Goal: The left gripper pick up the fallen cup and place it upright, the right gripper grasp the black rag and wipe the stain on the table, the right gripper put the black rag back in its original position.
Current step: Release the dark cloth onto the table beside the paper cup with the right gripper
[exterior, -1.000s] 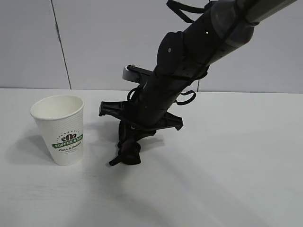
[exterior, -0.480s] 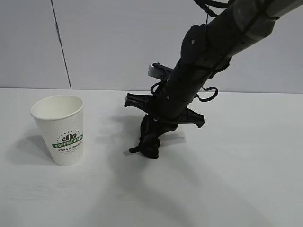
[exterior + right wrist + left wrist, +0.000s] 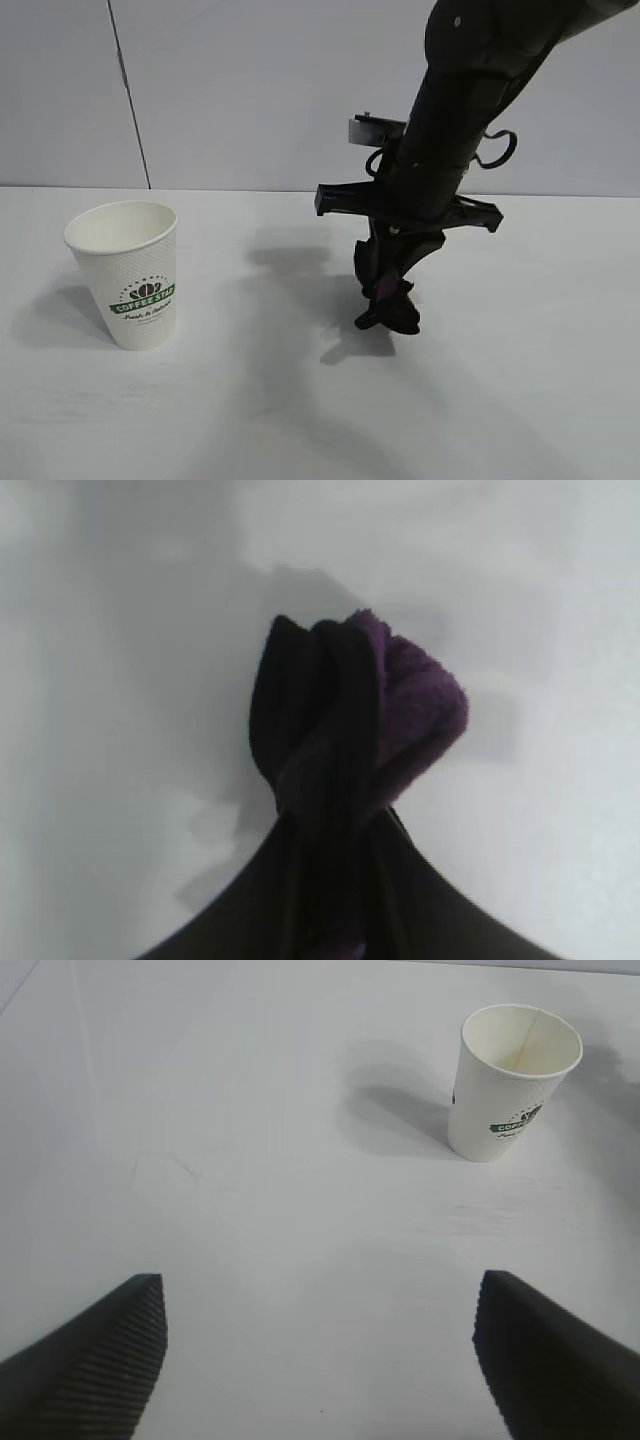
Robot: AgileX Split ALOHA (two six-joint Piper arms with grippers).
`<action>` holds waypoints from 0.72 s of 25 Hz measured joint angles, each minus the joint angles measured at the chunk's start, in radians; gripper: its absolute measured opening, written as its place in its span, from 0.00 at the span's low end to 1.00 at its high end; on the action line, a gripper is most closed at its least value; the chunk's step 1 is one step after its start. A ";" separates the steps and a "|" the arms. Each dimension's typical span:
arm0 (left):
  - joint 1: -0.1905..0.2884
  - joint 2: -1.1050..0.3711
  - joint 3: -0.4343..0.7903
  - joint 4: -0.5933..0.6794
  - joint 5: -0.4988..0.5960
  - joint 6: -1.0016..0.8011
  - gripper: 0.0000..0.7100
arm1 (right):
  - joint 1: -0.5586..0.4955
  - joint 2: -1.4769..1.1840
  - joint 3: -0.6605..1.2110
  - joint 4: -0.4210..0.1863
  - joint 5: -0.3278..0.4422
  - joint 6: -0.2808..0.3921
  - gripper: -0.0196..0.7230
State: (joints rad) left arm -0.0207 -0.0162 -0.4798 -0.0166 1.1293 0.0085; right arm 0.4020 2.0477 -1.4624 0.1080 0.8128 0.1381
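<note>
Tabletop (image 3: 560, 400) looking clean now, no stain showing. Right gripper (image 3: 385, 300), jaws clamped on the rag (image 3: 392, 305), has carried it off to the right, further from the cup (image 3: 128, 272), and lifted it; the rag is hanging just above its shadow. Reads as wiping done, rag heading back to its spot. Rag's long axis is running near vertical, bunched end pointing down. Cup is standing upright, mouth up. Left gripper (image 3: 320, 1360) is idling well back from the cup, jaws apart.

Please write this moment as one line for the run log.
cup: upright, table left | right gripper: shut on rag, lifted | left gripper: open, idle | stain: not visible
</note>
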 joint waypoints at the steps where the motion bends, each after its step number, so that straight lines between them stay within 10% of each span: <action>1: 0.000 0.000 0.000 0.000 0.000 0.000 0.85 | 0.000 -0.002 0.000 -0.005 0.008 0.000 0.14; 6: 0.000 0.000 0.000 0.000 0.000 0.000 0.85 | 0.000 0.010 0.001 -0.005 0.018 0.001 0.20; 12: 0.000 0.000 0.000 0.000 0.000 0.000 0.85 | 0.000 0.056 0.001 0.015 0.020 0.012 0.77; 18: 0.000 0.000 0.000 0.000 0.000 0.000 0.85 | 0.000 0.036 0.002 0.055 0.007 0.026 0.83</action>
State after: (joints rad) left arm -0.0207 -0.0162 -0.4798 -0.0166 1.1293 0.0085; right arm 0.4020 2.0833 -1.4605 0.1628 0.8196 0.1636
